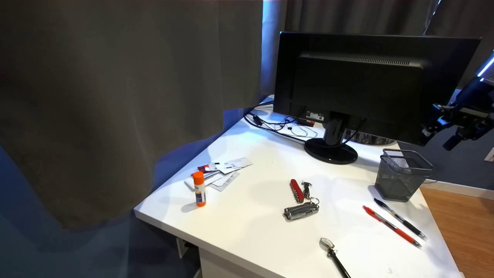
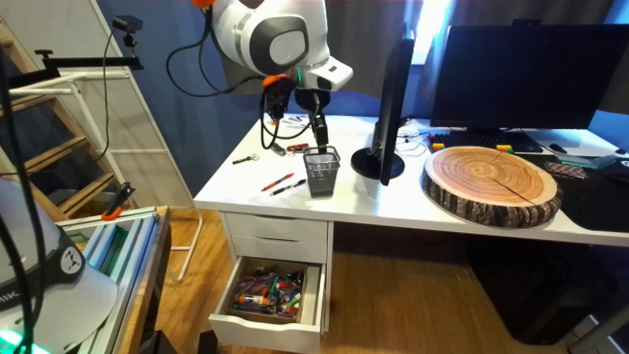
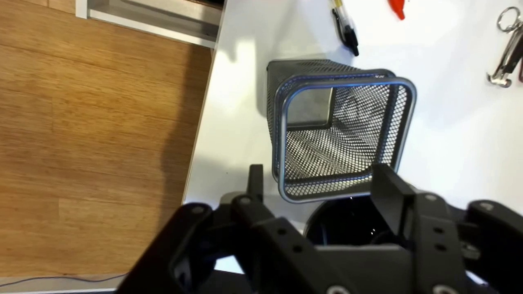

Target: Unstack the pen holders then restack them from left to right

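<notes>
In an exterior view, the gripper (image 1: 439, 139) hangs at the right edge of the frame, above the pen holders (image 1: 399, 185), its fingers spread well apart with nothing gripped between them. The wrist view shows the same wide gap at the bottom centre; the finger on the right overlaps the lower right corner of the upper rim, and whether it touches the metal cannot be told.

The pen holders, square cups of dark grey mesh, stand on the white desk (image 1: 266, 166), one nested inside the other, their two rims slightly out of line. They sit right of centre in the wrist view and near the middle of an exterior view, below the robot arm (image 2: 290, 49) that reaches down from the top.

A black pen (image 1: 401, 219) and a red pen (image 1: 391, 226) lie near them, side by side, in the lower right. A red pocketknife (image 1: 296, 190) and a dark multi-tool (image 1: 301, 211) lie close together just right of centre. To the left, a glue stick (image 1: 199, 189) stands upright beside some spread cards (image 1: 231, 165). A black monitor (image 1: 366, 83) on a round base (image 1: 328, 153) fills the upper right.
</notes>
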Controlling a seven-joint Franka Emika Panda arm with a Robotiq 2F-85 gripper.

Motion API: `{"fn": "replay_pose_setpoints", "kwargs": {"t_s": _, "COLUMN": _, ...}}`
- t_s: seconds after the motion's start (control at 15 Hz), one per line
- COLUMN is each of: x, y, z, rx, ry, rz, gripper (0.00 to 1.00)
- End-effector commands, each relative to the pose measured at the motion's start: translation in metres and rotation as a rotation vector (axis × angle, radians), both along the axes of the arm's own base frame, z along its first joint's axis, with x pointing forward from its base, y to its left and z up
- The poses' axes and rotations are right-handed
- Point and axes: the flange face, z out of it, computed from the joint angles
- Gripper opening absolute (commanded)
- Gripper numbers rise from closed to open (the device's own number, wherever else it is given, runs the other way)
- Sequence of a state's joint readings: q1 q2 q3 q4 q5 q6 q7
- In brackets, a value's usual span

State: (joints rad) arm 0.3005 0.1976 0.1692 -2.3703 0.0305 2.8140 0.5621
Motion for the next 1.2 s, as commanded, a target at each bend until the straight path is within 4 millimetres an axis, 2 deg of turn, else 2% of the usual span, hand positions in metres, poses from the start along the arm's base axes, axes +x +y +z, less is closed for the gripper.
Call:
{"fn": "replay_pose_setpoints", "kwargs": {"t_s": 0.0, "x": -0.002, "y": -0.002, "z": 0.020, "rx": 0.006, "ry": -0.020, "rz": -0.009, "gripper": 1.00}}
{"fn": "replay_pose_setpoints", "kwargs": {"t_s": 0.73, "x": -0.017, "y": 0.006, "z": 0.075, "rx": -0.023, "ry": -0.012, "rz": 0.020, "gripper": 1.00}}
{"fn": "replay_pose_setpoints", "kwargs": {"t_s": 0.8, "x": -0.019, "y": 0.010, "z": 0.077, "rx": 0.019, "ry": 0.018, "rz": 0.046, "gripper": 1.00}}
{"fn": "replay_pose_setpoints", "kwargs": {"t_s": 0.87, "x": -0.012, "y": 0.007, "z": 0.066, "rx": -0.007, "ry": -0.012, "rz": 0.032, "gripper": 1.00}}
{"fn": "replay_pose_setpoints", "kwargs": {"t_s": 1.13, "x": -0.017, "y": 0.011, "z": 0.072, "rx": 0.009, "ry": 0.004, "rz": 0.044, "gripper": 1.00}}
